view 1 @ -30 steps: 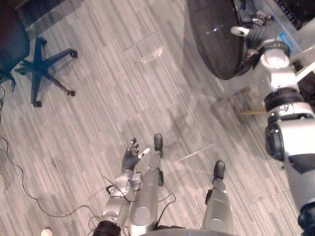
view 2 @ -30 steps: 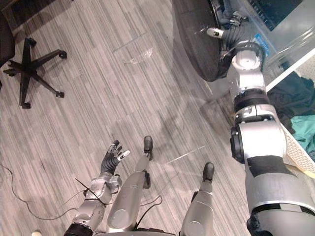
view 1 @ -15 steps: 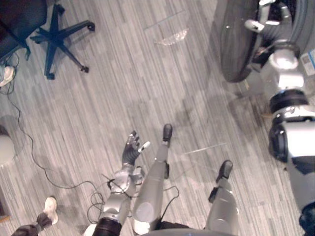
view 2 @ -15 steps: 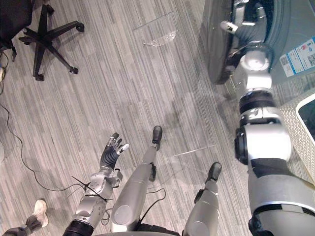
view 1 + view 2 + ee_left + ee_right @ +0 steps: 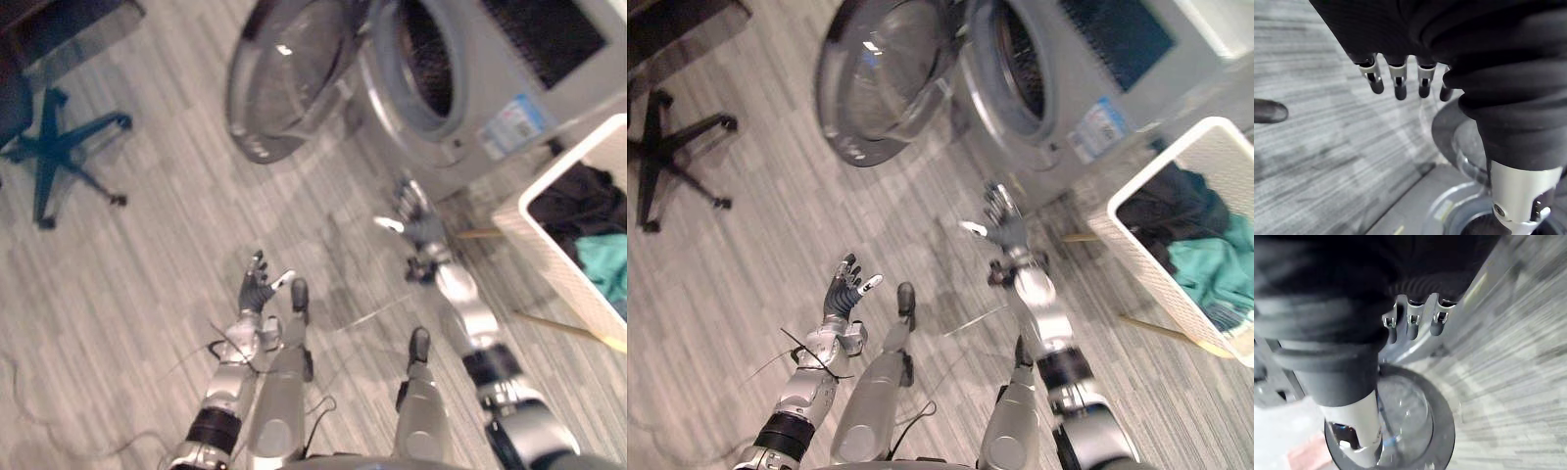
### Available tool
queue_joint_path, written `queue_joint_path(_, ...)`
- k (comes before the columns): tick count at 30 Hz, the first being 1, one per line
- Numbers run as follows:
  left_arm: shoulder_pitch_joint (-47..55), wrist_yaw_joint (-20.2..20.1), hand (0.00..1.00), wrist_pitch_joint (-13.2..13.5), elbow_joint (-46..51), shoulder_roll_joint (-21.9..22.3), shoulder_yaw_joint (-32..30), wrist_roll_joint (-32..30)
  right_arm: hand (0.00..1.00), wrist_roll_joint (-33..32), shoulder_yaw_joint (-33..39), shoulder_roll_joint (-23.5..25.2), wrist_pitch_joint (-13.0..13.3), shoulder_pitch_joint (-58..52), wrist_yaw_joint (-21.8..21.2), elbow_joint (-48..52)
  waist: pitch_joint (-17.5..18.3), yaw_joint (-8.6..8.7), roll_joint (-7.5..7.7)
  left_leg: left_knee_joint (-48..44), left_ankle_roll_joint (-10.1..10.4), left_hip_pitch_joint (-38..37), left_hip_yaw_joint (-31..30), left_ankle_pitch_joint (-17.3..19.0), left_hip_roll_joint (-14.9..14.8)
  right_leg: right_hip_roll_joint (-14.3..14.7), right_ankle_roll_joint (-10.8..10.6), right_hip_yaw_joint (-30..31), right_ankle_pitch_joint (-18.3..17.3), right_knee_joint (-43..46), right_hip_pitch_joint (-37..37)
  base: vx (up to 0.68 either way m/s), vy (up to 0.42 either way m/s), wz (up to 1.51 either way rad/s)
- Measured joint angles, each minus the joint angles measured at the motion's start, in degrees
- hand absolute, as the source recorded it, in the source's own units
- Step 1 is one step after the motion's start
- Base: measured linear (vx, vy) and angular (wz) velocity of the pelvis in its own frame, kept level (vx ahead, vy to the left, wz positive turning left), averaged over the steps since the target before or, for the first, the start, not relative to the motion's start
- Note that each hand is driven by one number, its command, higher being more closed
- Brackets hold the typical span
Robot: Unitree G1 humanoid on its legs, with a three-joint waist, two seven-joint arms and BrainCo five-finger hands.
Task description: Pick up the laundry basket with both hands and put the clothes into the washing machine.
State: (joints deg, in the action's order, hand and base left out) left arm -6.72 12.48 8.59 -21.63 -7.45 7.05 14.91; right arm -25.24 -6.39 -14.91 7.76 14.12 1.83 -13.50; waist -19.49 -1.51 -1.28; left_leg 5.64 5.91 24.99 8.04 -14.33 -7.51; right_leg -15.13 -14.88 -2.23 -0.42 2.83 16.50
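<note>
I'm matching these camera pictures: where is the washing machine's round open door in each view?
Left eye view: the round dark glass-centred door hangs open at upper centre, left of the grey drum opening.
Right eye view: door upper left, again left of the opening.
Left wrist view: door past the left hand, partly behind its thumb.
Right wrist view: door past the right hand, partly behind its thumb.
Shared landmark: the grey striped floor.
</note>
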Motion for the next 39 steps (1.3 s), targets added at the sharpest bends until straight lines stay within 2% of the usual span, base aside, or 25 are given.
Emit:
queue_joint_path(2, -1.8, 0.3, 0.00, 0.0, -4.1, -1.3, -1.4, -1.6, 0.00, -0.1, 4.2, 0.2, 0.7, -8.6, -1.0, 0.9, 2.6, 1.31, 1.12, 0.3, 0.4, -0.4, 2.2, 0.5, -1.3, 1.0, 0.0, 2.6, 0.0, -0.4, 1.4, -0.06, -0.048, -0.53)
queue_joint_path(3, -2.0, 0.3, 0.00, 0.0, -4.7, -1.5, -1.6, -1.9, 0.00, -0.1, 4.6, 0.3, 0.7, -9.5, -1.1, 0.9, 2.9, 1.46, 1.27, 0.3, 0.5, -0.5, 2.6, 0.6, -1.5, 1.1, 0.1, 2.8, 0.0, -0.4, 1.5, -0.03, -0.073, -0.49)
queue_joint_path(4, -2.9, 0.4, 0.00, 0.0, -6.9, -2.2, -2.7, -2.2, 0.00, -0.1, 6.5, 0.9, 0.7, -12.5, -1.1, 0.9, 3.6, 2.44, 1.73, 0.3, 0.8, -0.9, 3.4, 0.8, -2.0, 1.5, 0.4, 4.0, 0.0, -0.7, 1.7, -0.01, -0.083, -0.42)
queue_joint_path(5, -3.8, 0.4, 0.00, 0.0, -9.6, -3.1, -3.6, -2.5, 0.00, -0.1, 7.8, 1.4, 0.7, -15.3, -1.4, 0.9, 3.9, 3.70, 2.11, 0.3, 0.9, -1.4, 4.4, 0.7, -2.5, 2.0, 0.7, 4.9, 0.2, -0.9, 1.9, 0.00, -0.099, -0.55)
queue_joint_path(8, -8.5, 0.5, 0.00, -1.0, -16.6, -5.5, -5.5, -3.4, 0.00, -1.3, 9.2, 2.7, 0.6, -20.1, -2.3, 0.3, 4.6, 5.22, 3.30, 0.3, 1.1, -1.6, 6.8, 0.9, -3.7, 3.1, 0.8, 7.9, 1.3, -1.1, 3.9, 0.01, -0.091, -0.49)
queue_joint_path(10, -12.8, 0.5, 0.00, -1.8, -22.3, -7.9, -5.5, -3.8, 0.00, -1.9, 9.4, 3.7, 0.5, -20.9, -3.1, -0.2, 4.7, 6.24, 3.42, 0.3, 1.1, -1.7, 8.1, 0.8, -4.3, 3.6, 1.4, 9.0, 2.1, -1.3, 4.6, 0.01, -0.075, -0.41)
queue_joint_path(11, -15.5, 0.3, 0.00, -2.2, -24.9, -10.0, -5.8, -4.2, 0.00, -3.1, 9.4, 4.1, 0.5, -21.1, -3.4, -0.4, 4.8, 7.04, 3.67, 0.3, 1.1, -1.8, 9.2, 0.8, -4.6, 4.0, 1.4, 10.3, 2.5, -1.3, 5.2, 0.01, -0.040, -0.39)
queue_joint_path(15, -24.4, -0.1, 0.00, -3.8, -33.6, -16.8, -9.7, -3.4, 0.00, -7.1, 9.8, 5.3, 0.5, -22.5, -4.7, -0.3, 5.2, 7.85, 5.17, 0.3, 1.0, -2.8, 11.6, 0.6, -5.7, 5.0, 1.8, 13.0, 3.7, -2.3, 5.9, 0.03, -0.050, -0.40)
queue_joint_path(17, -28.5, -0.5, 0.00, -4.6, -36.9, -21.8, -11.6, -1.8, 0.00, -8.3, 9.9, 5.5, 0.5, -23.9, -5.7, 0.6, 5.4, 9.16, 6.16, 0.3, 1.1, -3.3, 12.7, 0.7, -6.3, 5.5, 2.0, 13.8, 3.8, -2.5, 5.9, 0.03, -0.045, -0.24)
queue_joint_path(20, -33.2, -1.3, 0.00, -5.5, -39.8, -26.3, -13.7, -0.2, 0.00, -8.8, 9.7, 5.7, 0.5, -25.0, -5.8, 2.4, 5.4, 9.73, 7.83, 0.3, 1.3, -3.5, 14.0, 0.9, -6.7, 6.0, 2.0, 15.2, 4.4, -3.1, 6.4, 0.01, -0.031, -0.24)
queue_joint_path(22, -34.5, -1.2, 0.00, -5.8, -40.0, -27.3, -14.7, 1.4, 0.00, -9.1, 9.7, 5.9, 0.5, -25.5, -5.8, 3.4, 5.3, 9.96, 8.48, 0.3, 1.3, -3.4, 14.2, 0.9, -6.8, 6.0, 2.0, 15.7, 4.7, -3.3, 6.9, 0.00, -0.012, -0.11)
queue_joint_path(24, -37.0, -1.2, 0.00, -6.0, -41.5, -27.5, -16.4, 5.8, 0.00, -9.9, 9.0, 6.1, 0.5, -26.5, -5.7, 4.1, 5.3, 10.00, 9.46, 0.3, 1.3, -3.1, 14.5, 0.9, -6.9, 6.1, 2.1, 16.3, 5.3, -4.2, 6.9, 0.00, -0.009, -0.08)
queue_joint_path(30, -38.2, -1.2, 0.00, -7.0, -42.0, -28.8, -19.1, 11.9, 0.00, -10.3, 8.6, 7.3, 0.0, -30.1, -5.8, 6.6, 5.2, 9.91, 10.75, 0.3, 2.1, -2.3, 15.0, 1.3, -8.0, 7.1, 2.2, 16.5, 5.6, -4.6, 7.7, 0.00, -0.016, -0.06)
queue_joint_path(35, -41.4, -1.1, 0.00, -7.1, -42.2, -31.4, -21.2, 12.6, 0.00, -10.9, 10.5, 7.7, -0.9, -32.8, -5.8, 7.2, 4.9, 9.96, 12.20, 0.2, 2.2, -1.6, 15.0, 1.0, -8.4, 7.4, 2.5, 16.3, 5.8, -4.9, 8.0, 0.00, -0.002, -0.01)
queue_joint_path(39, -43.1, -0.8, 0.00, -7.1, -42.5, -32.0, -21.2, 14.8, 0.00, -11.3, 11.6, 7.7, -0.9, -33.2, -5.8, 8.0, 4.8, 10.01, 12.71, -0.1, 2.3, -1.2, 14.1, 0.9, -8.4, 7.4, 2.5, 16.2, 5.8, -5.1, 8.0, 0.01, 0.003, 0.03)
